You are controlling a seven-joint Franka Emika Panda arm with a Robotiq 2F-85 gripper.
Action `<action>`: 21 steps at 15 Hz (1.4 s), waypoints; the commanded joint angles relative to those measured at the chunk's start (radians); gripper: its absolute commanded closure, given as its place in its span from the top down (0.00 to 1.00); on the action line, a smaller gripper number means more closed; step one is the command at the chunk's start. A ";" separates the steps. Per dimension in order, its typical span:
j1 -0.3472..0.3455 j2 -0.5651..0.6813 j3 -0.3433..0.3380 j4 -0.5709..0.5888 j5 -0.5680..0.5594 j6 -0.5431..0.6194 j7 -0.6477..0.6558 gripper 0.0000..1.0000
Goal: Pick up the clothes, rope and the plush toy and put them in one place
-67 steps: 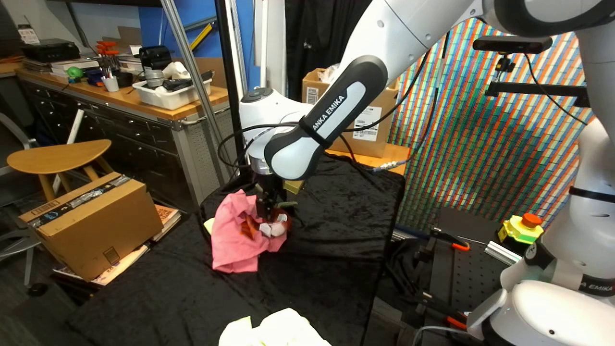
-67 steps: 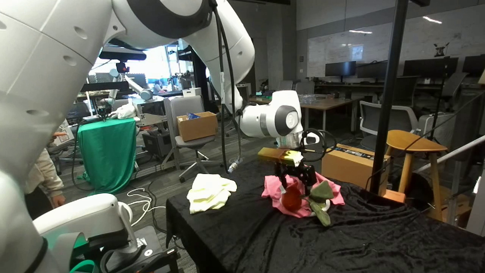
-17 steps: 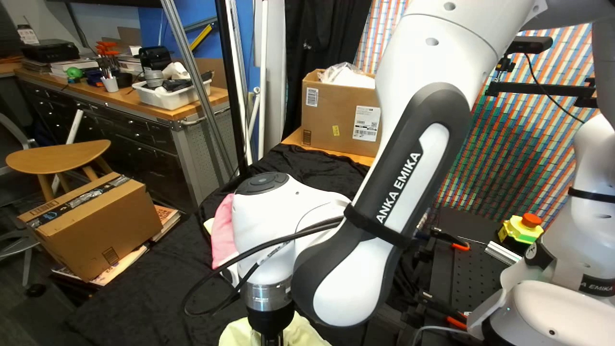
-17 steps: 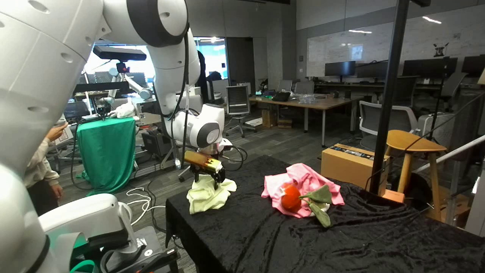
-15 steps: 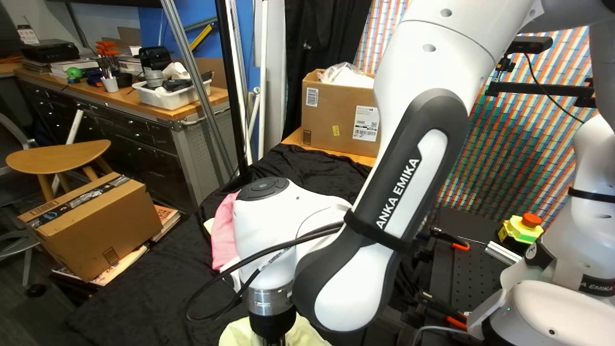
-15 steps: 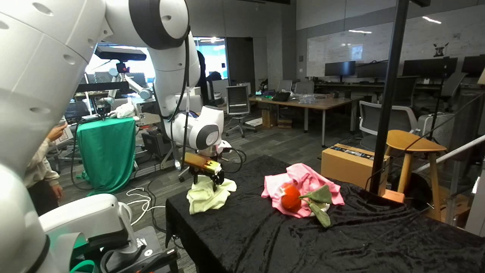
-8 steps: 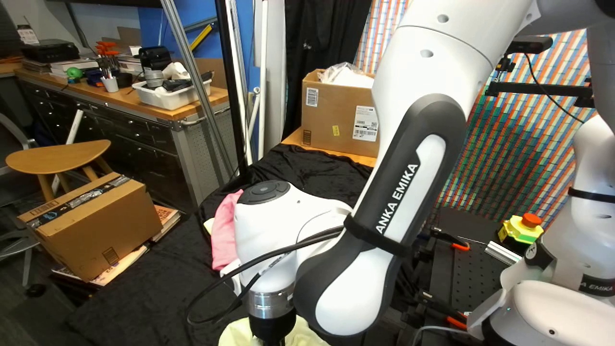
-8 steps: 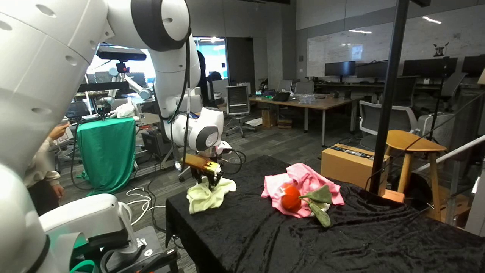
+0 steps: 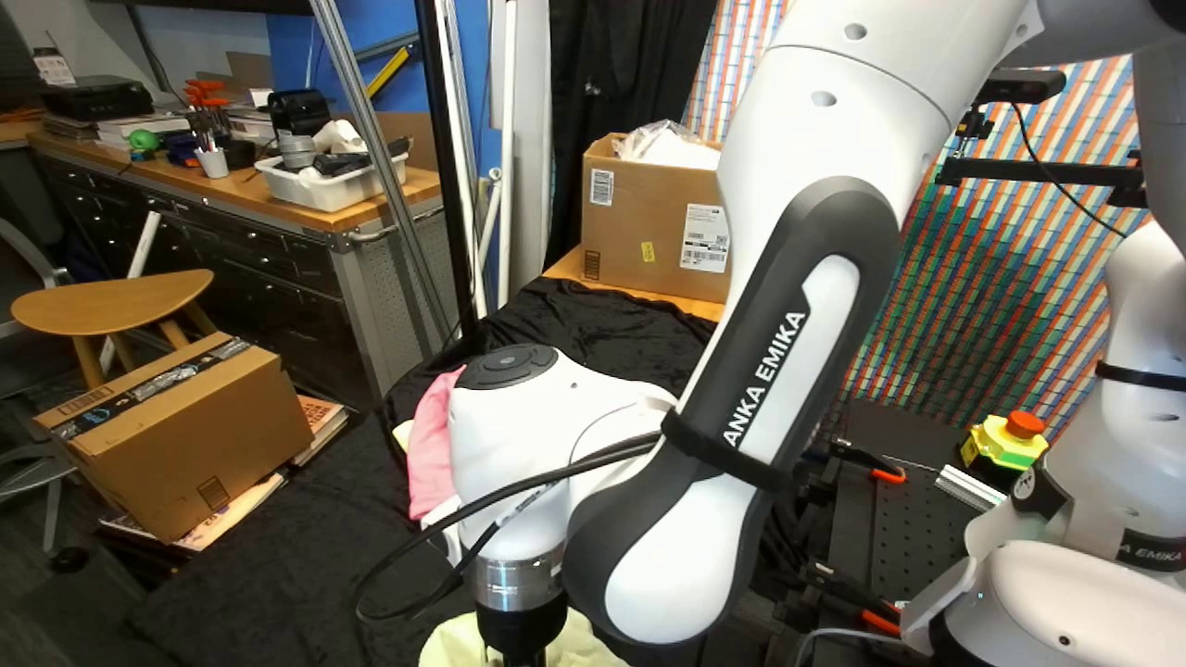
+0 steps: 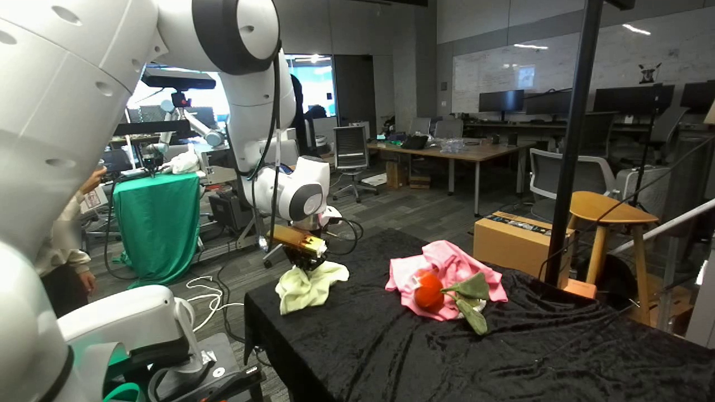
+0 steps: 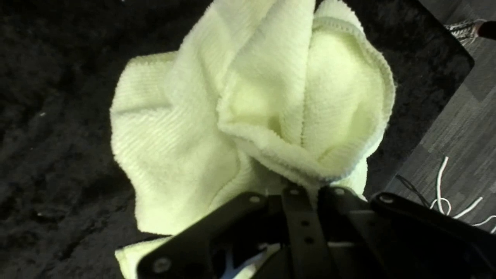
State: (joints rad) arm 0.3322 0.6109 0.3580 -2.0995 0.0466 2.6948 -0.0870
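Got my gripper squeezed together rn w/ a fold of the yellow-green cloth pinched in it. That cloth is well apart from the pink cloth, and the plush toy lies on the pink cloth. A whitish bit at the pink cloth's edge might be the rope, too little shows tho.

Handling-wise imo: fuzzy towel-type stuff, prob v light, floppy, grippy not slick, nothing to break. I'd take hold of a thick bunched fold nr the middle, bc a thin edge could slip out or leave the rest dragging. My grip's by a folded rim, should do ok I think.

Text I can read: my arm says "ANKA EMIKA", start not showing, and the base has "A EMIKA". Cardboard box well away from the pink cloth has a barcode label + a bigger white label, print too small for me.
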 commanded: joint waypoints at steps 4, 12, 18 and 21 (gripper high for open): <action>-0.013 -0.145 0.003 -0.026 -0.003 -0.027 0.008 0.05; 0.028 -0.311 -0.118 -0.035 -0.093 0.048 0.166 0.05; 0.136 -0.263 -0.368 0.054 -0.402 0.156 0.537 0.04; 0.174 -0.214 -0.478 0.133 -0.514 0.105 0.694 0.04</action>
State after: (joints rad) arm 0.4544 0.3385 -0.0232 -2.0590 -0.3831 2.8221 0.4684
